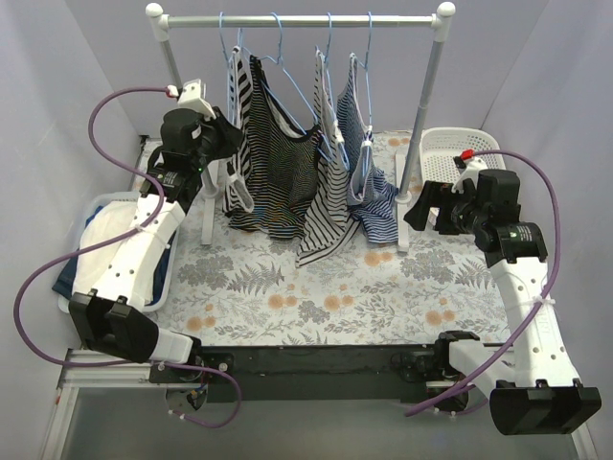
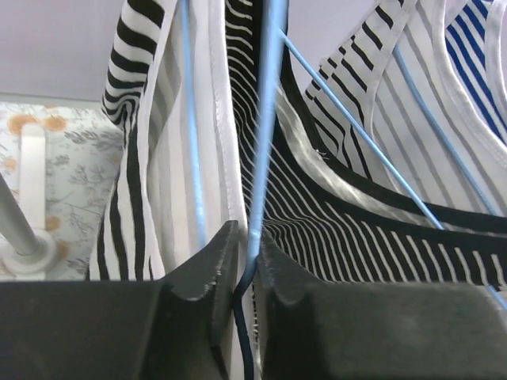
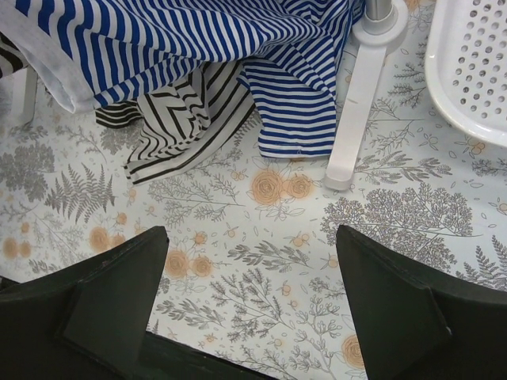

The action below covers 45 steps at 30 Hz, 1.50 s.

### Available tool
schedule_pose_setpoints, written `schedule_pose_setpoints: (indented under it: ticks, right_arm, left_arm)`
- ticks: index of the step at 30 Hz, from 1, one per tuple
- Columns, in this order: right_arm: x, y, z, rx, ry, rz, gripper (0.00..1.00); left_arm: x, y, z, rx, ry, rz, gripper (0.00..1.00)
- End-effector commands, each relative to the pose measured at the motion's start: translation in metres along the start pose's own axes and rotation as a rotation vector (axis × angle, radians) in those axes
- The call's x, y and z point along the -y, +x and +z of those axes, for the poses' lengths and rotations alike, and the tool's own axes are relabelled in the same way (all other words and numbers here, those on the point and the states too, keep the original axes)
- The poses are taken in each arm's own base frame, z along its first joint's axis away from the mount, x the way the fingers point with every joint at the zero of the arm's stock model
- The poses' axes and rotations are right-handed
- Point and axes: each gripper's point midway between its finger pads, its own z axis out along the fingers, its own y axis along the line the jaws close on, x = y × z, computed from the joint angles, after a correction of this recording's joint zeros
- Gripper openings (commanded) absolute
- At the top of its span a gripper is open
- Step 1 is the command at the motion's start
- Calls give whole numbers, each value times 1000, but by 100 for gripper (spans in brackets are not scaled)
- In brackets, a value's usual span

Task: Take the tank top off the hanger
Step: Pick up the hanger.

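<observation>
Tank top (image 1: 283, 168) in black with fine white stripes hangs second from the left end of the clothes rack (image 1: 306, 19), on a pale blue wire hanger (image 2: 265, 119), with its hem resting on the floral table cover (image 1: 316, 287) under the rail. It looks light and limp. It will sag and stretch and will not hold a shape, and its narrow straps are likely to catch on the hanger's shoulders. The bound strap edge or neckline near the hanger looks like the best place to take hold, because a pull there should slide the strap off the wire. A pull at the hem would probably only tug the hanger and the rack.

The left gripper (image 1: 233, 149) reaches up and in from the rack's left end, to the broad-striped tank top (image 2: 142, 158) beside this one. In the left wrist view its jaws are pinched to a thin slit with the hanger wire running down into it. The neighbour's white trim lies against the left jaw. Whether any cloth is nipped along with the wire cannot be told. The arm's forearm rises steeply from its base and the wrist is turned towards the rail.

The right gripper (image 1: 421, 206) hovers low beside the rack's right post, with its jaws spread wide and nothing between them. It looks down at the rack's foot (image 3: 356, 103), the blue-striped tank top (image 3: 198, 39) and the white perforated basket (image 3: 475, 63) to the right of the rack.
</observation>
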Motion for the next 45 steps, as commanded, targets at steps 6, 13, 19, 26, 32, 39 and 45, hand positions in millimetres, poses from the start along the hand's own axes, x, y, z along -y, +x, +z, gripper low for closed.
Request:
schedule_pose_setpoints:
  ticks: [6,13,19,26,32,39,45]
  right_arm:
    - [-6,-7,-7,38,-18,-28,96]
    - [-7,-5,-12,43,-19,-30,96]
    - [-6,-2,-11,33,-13,-23,96]
    - [-5,-4,-11,33,-6,-25,96]
    - [-4,-5,-14,35,3,-26,96]
    - [-3,-2,-12,24,4,-29,96]
    - [-5,-5,-16,31,2,-32,96]
  left_arm:
    - [13,-35,-10,77,13,27,0]
    - [24,-55,-17,85,30,51,0]
    - [26,-64,-26,54,10,73,0]
    - [6,-60,-45,35,-102,90,0]
    - [9,-78,-76,58,-125,100,0]
    - [20,-97,-120,124,-92,90,0]
    - [25,-101,-148,125,-82,75,0]
